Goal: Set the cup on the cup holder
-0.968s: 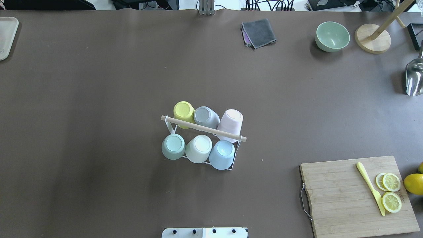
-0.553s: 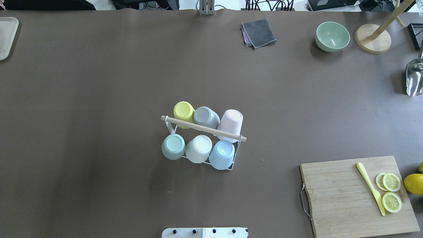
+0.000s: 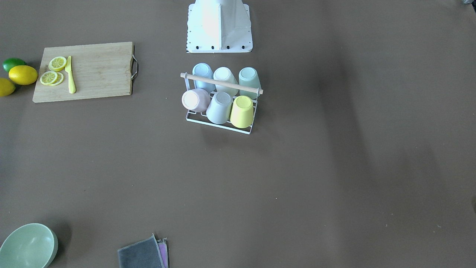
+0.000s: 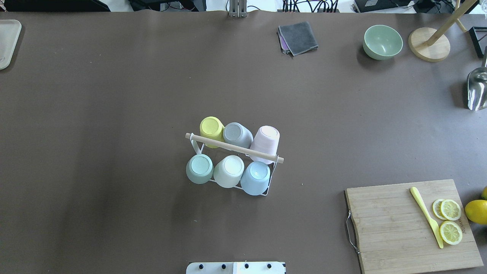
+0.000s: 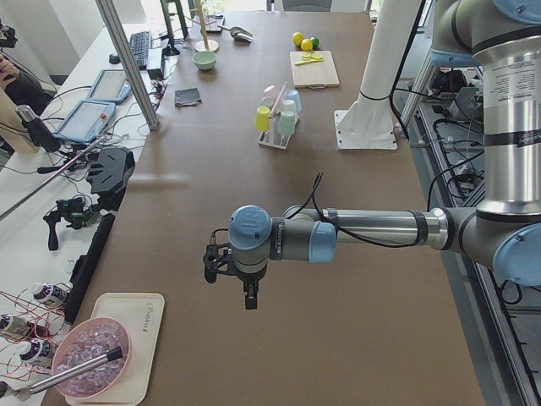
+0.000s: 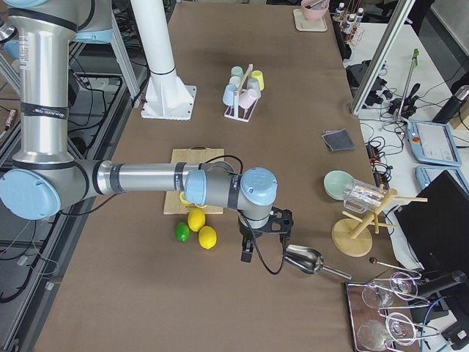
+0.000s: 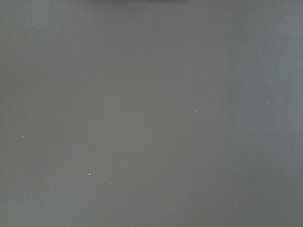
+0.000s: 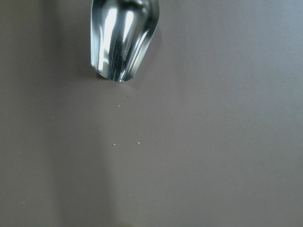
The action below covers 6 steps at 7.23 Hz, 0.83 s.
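The cup holder [image 4: 234, 147], a white wire rack with a wooden rod across its top, stands mid-table and also shows in the front view [image 3: 221, 83]. Several pastel cups sit upside down on it. Among them are a yellow cup [image 4: 211, 128], a grey cup [image 4: 236, 134] and a pink cup [image 4: 266, 141] that leans outward. My left gripper [image 5: 246, 298] hangs over bare table far from the rack, near the table's left end. My right gripper [image 6: 248, 254] hangs near the right end beside a metal scoop [image 6: 304, 260]. Only the side views show the grippers, so I cannot tell whether either is open or shut.
A wooden cutting board [image 4: 395, 224] with lemon slices [image 4: 450, 221] and a yellow knife [image 4: 426, 217] lies front right, with lemons [image 4: 476, 211] beside it. A green bowl [image 4: 382, 42], a grey cloth [image 4: 298, 37], a wooden stand [image 4: 429, 45] and the scoop [image 8: 122, 38] sit along the far right.
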Available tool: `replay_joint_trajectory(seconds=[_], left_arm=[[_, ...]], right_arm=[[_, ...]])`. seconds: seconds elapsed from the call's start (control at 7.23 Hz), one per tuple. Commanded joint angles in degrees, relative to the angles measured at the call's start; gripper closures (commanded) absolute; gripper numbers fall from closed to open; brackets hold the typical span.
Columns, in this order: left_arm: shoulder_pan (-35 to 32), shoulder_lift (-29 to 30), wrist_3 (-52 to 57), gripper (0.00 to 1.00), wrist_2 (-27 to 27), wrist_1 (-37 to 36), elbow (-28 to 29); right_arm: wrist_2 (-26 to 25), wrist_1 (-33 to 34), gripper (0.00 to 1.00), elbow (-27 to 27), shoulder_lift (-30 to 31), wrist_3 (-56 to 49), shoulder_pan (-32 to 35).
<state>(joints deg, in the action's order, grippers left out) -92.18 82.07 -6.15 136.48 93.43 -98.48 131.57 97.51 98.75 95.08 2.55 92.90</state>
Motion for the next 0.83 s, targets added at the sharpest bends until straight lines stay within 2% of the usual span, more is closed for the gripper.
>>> replay_joint_trajectory(seconds=[0.0, 0.69], left_arm=[[0.1, 0.2, 0.0, 0.02, 0.0, 0.1, -0.2], [0.1, -0.1, 0.0, 0.02, 0.1, 0.1, -0.3]], right_arm=[[0.0, -0.1, 0.00, -0.2, 0.0, 0.0, 0.0], [-0.1, -1.1, 0.00, -0.1, 0.1, -0.5, 0.0]])
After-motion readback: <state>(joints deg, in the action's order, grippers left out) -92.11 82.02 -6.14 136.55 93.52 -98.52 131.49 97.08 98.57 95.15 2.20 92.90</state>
